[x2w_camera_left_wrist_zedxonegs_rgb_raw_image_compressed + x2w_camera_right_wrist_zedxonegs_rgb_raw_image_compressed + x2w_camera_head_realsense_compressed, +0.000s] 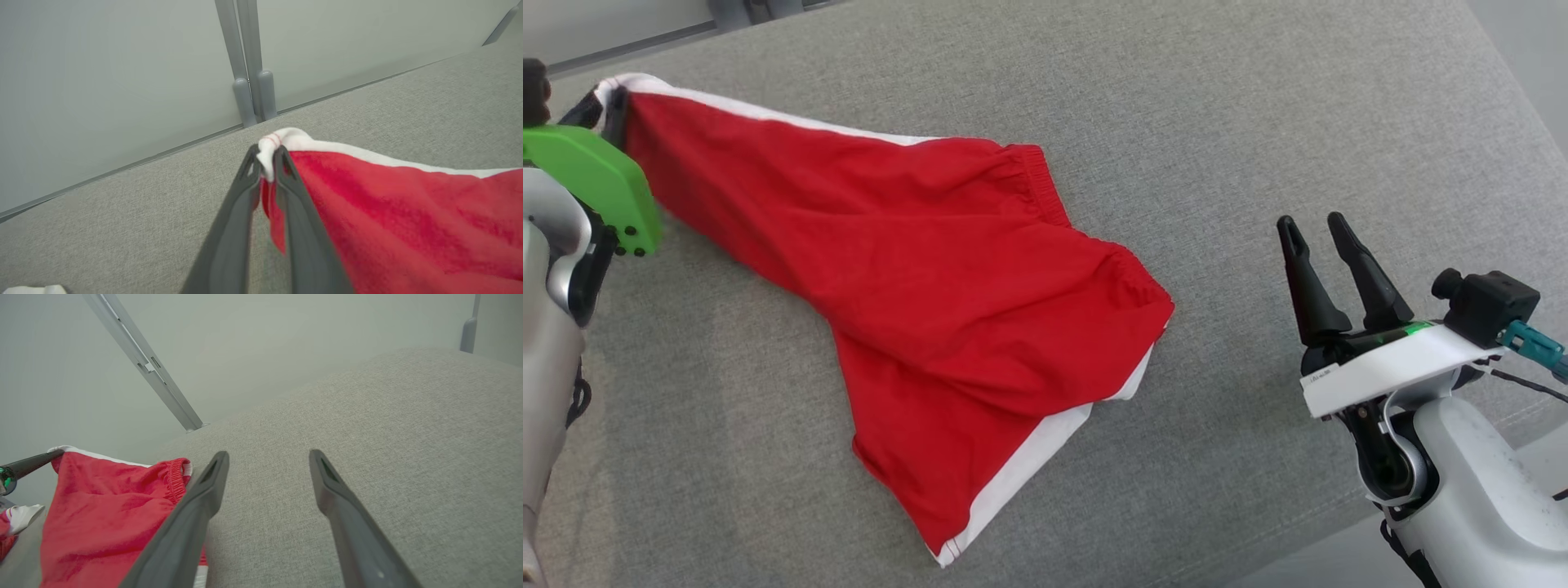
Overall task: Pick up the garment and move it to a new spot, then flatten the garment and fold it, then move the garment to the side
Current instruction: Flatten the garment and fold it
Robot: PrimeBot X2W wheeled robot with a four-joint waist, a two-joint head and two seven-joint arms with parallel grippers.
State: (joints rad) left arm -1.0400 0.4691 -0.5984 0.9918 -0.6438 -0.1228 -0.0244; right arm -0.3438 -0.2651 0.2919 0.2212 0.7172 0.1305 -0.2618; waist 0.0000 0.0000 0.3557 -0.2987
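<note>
Left end effector [267, 163] pinching garment [947, 269] at white-trimmed corner; right end effector [1313, 222] spread wide, empty. Looks mid-flatten, fold and side-move not yet done.

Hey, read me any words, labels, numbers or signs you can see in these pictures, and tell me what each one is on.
On the white plate behind the right claw, a small dark marking: too small to read.
On the red shorts: no readable print.
</note>
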